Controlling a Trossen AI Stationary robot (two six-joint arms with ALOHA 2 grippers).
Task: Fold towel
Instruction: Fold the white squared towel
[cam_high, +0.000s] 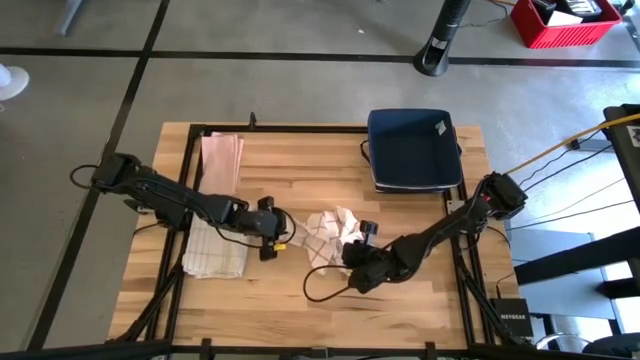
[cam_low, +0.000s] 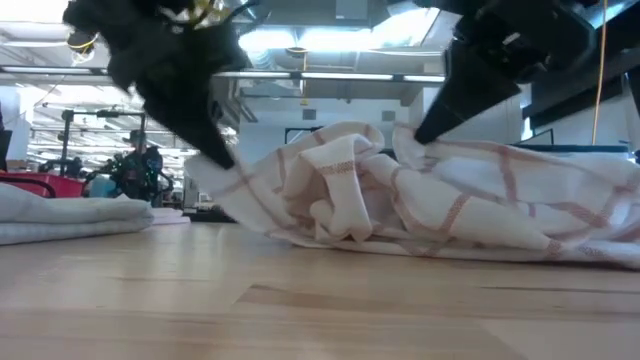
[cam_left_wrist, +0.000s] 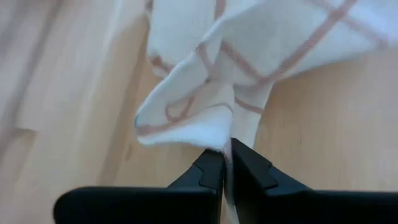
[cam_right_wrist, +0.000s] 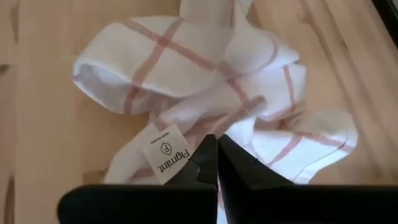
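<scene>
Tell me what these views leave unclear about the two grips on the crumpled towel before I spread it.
- Towel corners: high view too small, folds cover them.
- Left gripper is shut on an edge; left wrist view cuts off the cloth below.
- Right gripper is shut by the label; layers held are hidden by its fingers.
- Low view: both arms blurred.

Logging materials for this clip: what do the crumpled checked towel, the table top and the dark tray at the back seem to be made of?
Checked towel: thin woven cloth, probably cotton, matte; it creases softly and carries a sewn label.
Table top: wood planks, light and smooth; grain and board seams show.
Dark tray: navy, rounded corners, slight sheen; possibly plastic, cannot tell for sure.
</scene>
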